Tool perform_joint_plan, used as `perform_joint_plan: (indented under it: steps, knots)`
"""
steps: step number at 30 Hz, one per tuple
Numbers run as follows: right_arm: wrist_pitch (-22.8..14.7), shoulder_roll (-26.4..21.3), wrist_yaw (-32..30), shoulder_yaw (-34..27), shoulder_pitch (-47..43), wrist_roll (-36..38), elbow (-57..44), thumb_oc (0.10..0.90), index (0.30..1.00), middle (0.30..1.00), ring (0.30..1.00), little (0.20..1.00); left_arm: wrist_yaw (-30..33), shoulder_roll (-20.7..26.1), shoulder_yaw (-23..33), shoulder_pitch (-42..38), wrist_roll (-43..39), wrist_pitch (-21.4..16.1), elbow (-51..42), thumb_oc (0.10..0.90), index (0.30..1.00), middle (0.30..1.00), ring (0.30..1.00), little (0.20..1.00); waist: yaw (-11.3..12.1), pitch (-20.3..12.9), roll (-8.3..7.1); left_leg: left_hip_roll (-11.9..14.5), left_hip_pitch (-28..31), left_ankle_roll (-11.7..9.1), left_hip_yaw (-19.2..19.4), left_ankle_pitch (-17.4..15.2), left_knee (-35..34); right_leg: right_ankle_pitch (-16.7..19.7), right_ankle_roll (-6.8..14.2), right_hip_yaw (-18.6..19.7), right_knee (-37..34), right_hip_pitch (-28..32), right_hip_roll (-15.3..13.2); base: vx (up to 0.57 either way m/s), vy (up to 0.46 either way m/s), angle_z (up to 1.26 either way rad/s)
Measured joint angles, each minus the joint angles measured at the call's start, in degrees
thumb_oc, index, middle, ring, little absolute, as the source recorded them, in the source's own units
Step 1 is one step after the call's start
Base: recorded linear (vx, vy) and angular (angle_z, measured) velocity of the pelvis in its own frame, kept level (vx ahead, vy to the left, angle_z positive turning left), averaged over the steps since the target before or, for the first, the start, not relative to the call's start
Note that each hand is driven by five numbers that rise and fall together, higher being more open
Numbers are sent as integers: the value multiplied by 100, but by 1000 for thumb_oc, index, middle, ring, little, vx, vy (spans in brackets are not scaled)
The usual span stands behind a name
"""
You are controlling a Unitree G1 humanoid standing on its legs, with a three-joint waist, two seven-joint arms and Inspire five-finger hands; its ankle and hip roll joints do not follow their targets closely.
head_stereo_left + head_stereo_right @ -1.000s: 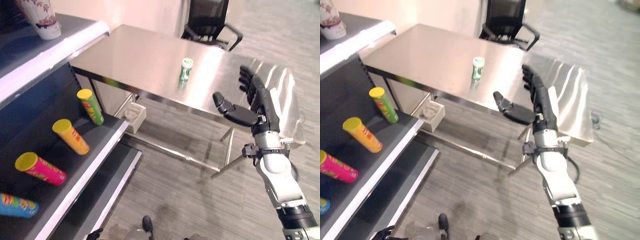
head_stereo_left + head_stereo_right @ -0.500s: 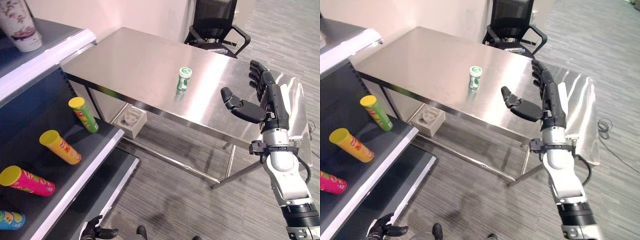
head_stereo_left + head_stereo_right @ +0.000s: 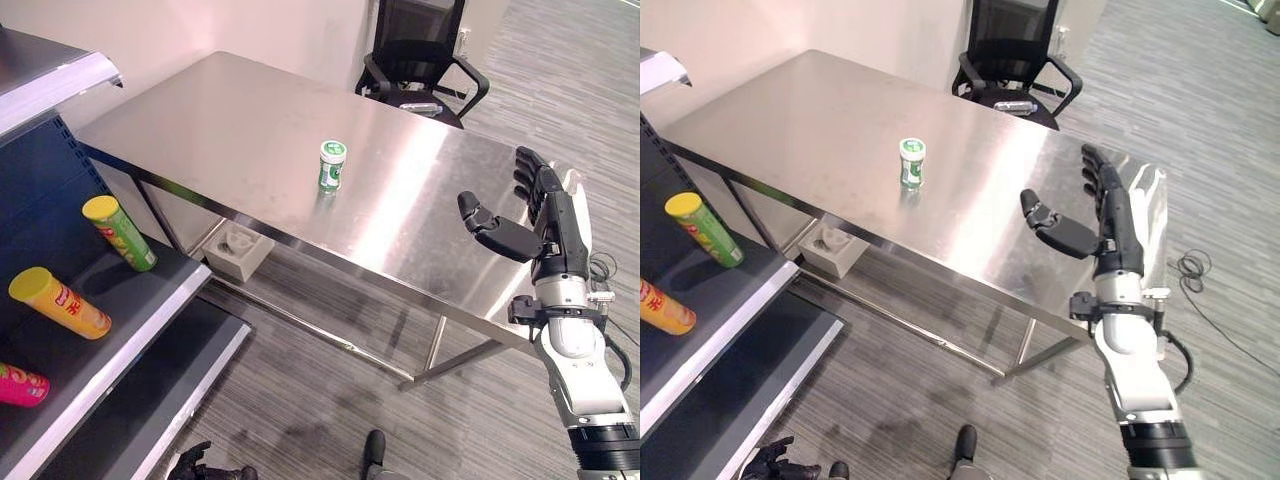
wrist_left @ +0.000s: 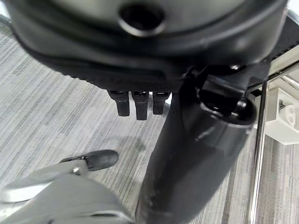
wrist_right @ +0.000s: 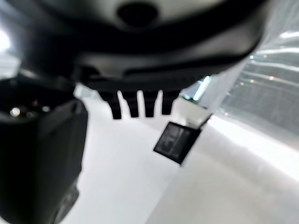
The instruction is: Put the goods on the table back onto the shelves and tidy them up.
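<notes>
A small green-and-white can (image 3: 332,165) stands upright near the middle of the steel table (image 3: 200,120). My right hand (image 3: 548,215) is raised over the table's near right corner, well to the right of the can. It is open, with straight fingers (image 5: 138,105), the thumb out to the side, and nothing in it. My left hand (image 3: 200,462) hangs low beside the shelf unit, its fingers (image 4: 136,102) straight and pointing at the floor, empty. On the dark shelf (image 3: 190,290) stand a green tube (image 3: 120,232), a yellow-capped orange tube (image 3: 58,302) and a pink tube (image 3: 20,385).
A black office chair (image 3: 420,60) stands behind the table's far side. A white box (image 3: 235,250) sits on the floor under the table, by the shelf's corner. An upper shelf's white edge (image 3: 60,90) juts out at the left. Grey floor lies between shelf and table.
The whole picture has swung right, away from the shelf and toward the table. My right hand stays raised and open, and the can has not moved on the table.
</notes>
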Motion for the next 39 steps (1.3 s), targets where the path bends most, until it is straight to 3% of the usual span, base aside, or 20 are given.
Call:
perform_joint_plan:
  steps: [4,5,7,9,14,16,17,18,19,22,24,26,27,28,29,30,33,34,36,39]
  knots:
    - [-1,0,-1,0,6,-3,-2,800,900,900,900,900,4,46,48,-66,4,0,0,800,900,900,900,900,1,17,-26,-15,41,31,-56,-40,-18,-28,30,-3,8,49,-87,164,-145,13]
    - [-6,-13,-9,-50,224,-11,-16,800,900,900,900,900,33,53,83,-87,7,0,-2,800,900,900,900,900,-77,43,-41,-20,46,19,-335,-111,-23,-292,336,6,10,271,-125,334,-355,50]
    - [-24,-14,3,-144,299,-41,-15,800,900,900,900,900,69,-13,113,-130,5,2,29,800,900,900,900,900,-77,116,14,99,0,-48,-556,-46,65,-454,407,7,-6,419,1,235,-258,80]
    - [34,-85,11,-454,599,-43,-33,800,900,900,900,900,85,-38,6,-247,4,-1,46,800,900,900,900,900,-283,156,49,195,-199,-75,-1029,-30,164,-754,358,13,-9,658,167,1,-1,116]
    - [27,-123,30,-445,295,-3,239,800,900,900,900,900,90,-259,167,-127,-14,11,139,800,900,900,900,900,-192,169,100,339,-227,-197,-1137,61,209,-744,270,-166,-10,756,293,214,-559,28]
    - [-6,-195,110,-208,156,78,214,800,900,900,900,900,79,-271,108,-112,-174,-5,43,800,900,900,900,900,7,171,210,656,-570,-425,-1299,47,487,-1124,44,-389,180,663,659,238,-911,52]
    - [-123,-167,-53,-80,154,207,218,800,900,900,900,900,168,-278,-13,-262,-325,-111,-6,800,900,900,900,900,116,244,270,827,-1444,-571,-1359,-136,1871,-2100,-647,-337,1241,111,849,40,-61,66]
    - [-65,39,156,-225,487,203,-28,800,900,900,900,900,113,-237,98,-415,-558,-147,-237,800,900,900,900,900,242,361,262,876,-2372,-289,-885,223,3005,-2323,-426,-687,1883,-154,875,47,-59,138]
    - [-44,34,227,-4,567,204,-16,800,900,900,900,900,40,-133,74,-439,-544,-147,-325,800,900,900,900,900,131,373,12,760,-2364,-121,-698,502,2995,-2406,-388,-618,1697,7,803,21,2,203]
    - [-4,-203,422,220,268,178,-62,800,900,900,900,900,-43,-200,-196,-208,-545,-41,-384,800,900,900,900,900,226,238,201,586,-1267,-23,-317,530,1560,-2228,-631,-759,1510,318,874,581,344,71]
    - [-80,-88,336,51,-278,16,160,800,900,900,900,900,-29,-232,-210,-105,-418,77,-82,800,900,900,900,900,146,190,188,-182,-794,103,-216,197,193,-1645,-682,-503,728,420,906,214,160,-11]
    - [-9,-331,295,-113,-263,-1,174,800,900,900,900,900,-28,-291,-202,20,-336,66,-138,800,900,900,900,900,189,149,481,-201,-706,407,-126,495,-17,-1197,-780,-463,-9,585,1346,392,452,-33]
    - [56,-173,269,-85,-213,-4,183,800,900,900,900,900,4,-226,-145,-40,-372,76,-126,800,900,900,900,900,153,240,322,-298,-628,508,-73,399,28,-1192,-724,-326,22,632,1360,259,342,-63]
    - [147,87,254,68,-296,-10,191,800,900,900,900,900,64,-76,-233,-51,-364,113,-49,800,900,900,900,900,230,308,178,-495,-453,1019,-5,56,79,-1249,-646,-39,219,598,1297,-7,7,-103]
    - [152,297,265,247,-415,-23,201,800,900,900,900,900,45,-132,-210,-4,-345,143,59,800,900,900,900,900,280,319,337,-478,-300,1208,81,242,-67,-1477,-429,-28,647,421,1328,0,0,-86]
    - [117,287,263,276,-266,-33,100,800,900,900,900,900,34,-156,-218,-40,-338,162,31,800,900,900,900,900,119,316,416,-394,-261,833,139,162,-51,-1612,-442,-202,854,404,1252,0,0,-36]
    - [123,120,285,269,-88,-80,69,800,900,900,900,900,82,-125,-174,-165,-340,17,-326,800,900,900,900,900,43,288,307,-540,-298,886,183,106,6,-1548,-64,-498,1498,261,662,159,360,0]
    - [130,451,271,227,-242,-187,143,800,900,900,900,900,41,-91,-179,-403,-341,-4,-242,800,900,900,900,900,-52,580,282,-516,-442,1185,544,-71,500,-1765,213,-395,3353,-545,228,58,126,3]
    - [205,353,288,316,51,-203,145,800,900,900,900,900,24,-128,-226,-292,-339,-6,-378,800,900,900,900,900,-107,430,442,-435,-193,986,535,-42,239,-1729,165,-589,3673,-629,118,0,0,25]
    - [183,146,377,373,-8,-247,180,800,900,900,900,900,41,43,-140,-346,-339,1,-355,800,900,900,900,900,41,407,379,-469,-224,991,493,-51,234,-2057,228,-605,3340,-620,-1,160,-223,-9]
